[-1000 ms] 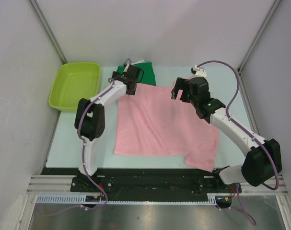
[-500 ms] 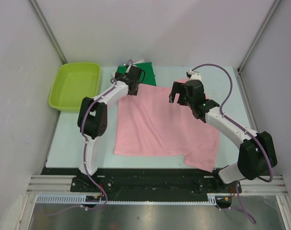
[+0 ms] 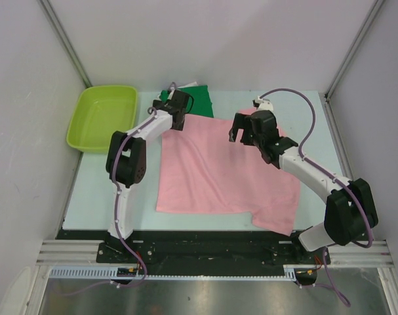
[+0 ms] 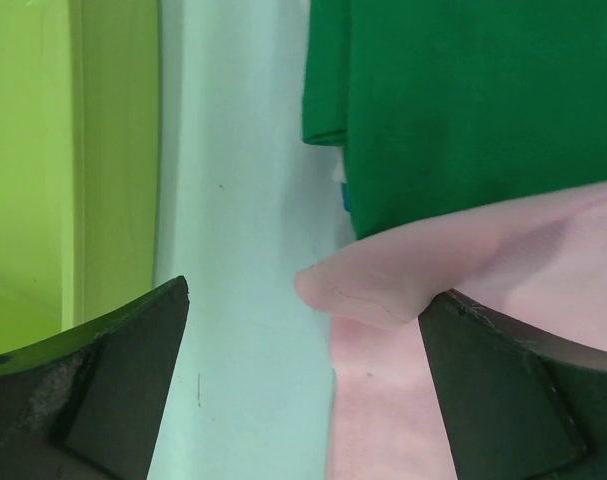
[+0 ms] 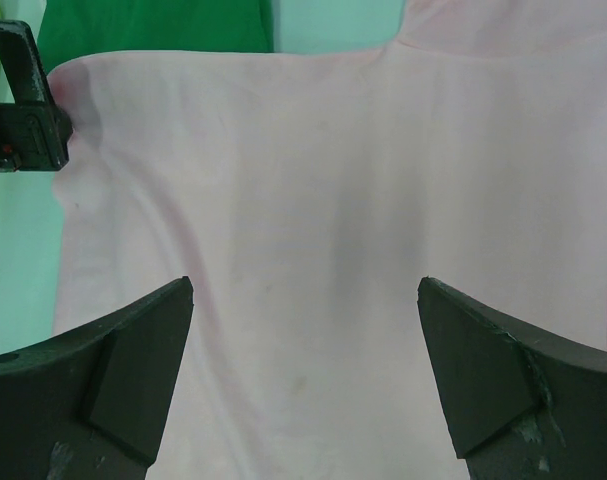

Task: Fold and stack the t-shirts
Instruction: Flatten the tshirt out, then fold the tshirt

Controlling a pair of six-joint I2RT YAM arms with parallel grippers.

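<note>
**Right arm shifted inward; pink shirt flat, not yet gripped**

Movement noted: across the last second the right gripper [image 5: 305, 290] travelled a little leftward, toward the far middle of the pink shirt [image 3: 218, 170]. The left gripper [image 4: 305, 300] barely changed place.

Item, location: the pink shirt lay spread open on the table [image 3: 107, 184], one near corner turned over. Its far left corner overlapped the edge of the green shirt [image 3: 197, 98], which lay folded at the far side. A sliver of blue and white showed beneath the green. The lime tub [image 3: 103, 118] stood to the left, apart from the cloth.

Tools: both grippers had their jaws spread wide and held nothing. The left jaws straddled the pink corner; the right jaws hung over plain cloth, away from any edge.

Risks, as we judged them: closing the left jaws there could catch the green shirt along with the pink and drag the stack. A right-hand pinch in mid-cloth would bunch the fabric rather than lift a clean edge.

Pose: the left arm was stretched far forward, its wrist turned down over the corner. The right arm reached diagonally inward, its elbow out to the right.
</note>
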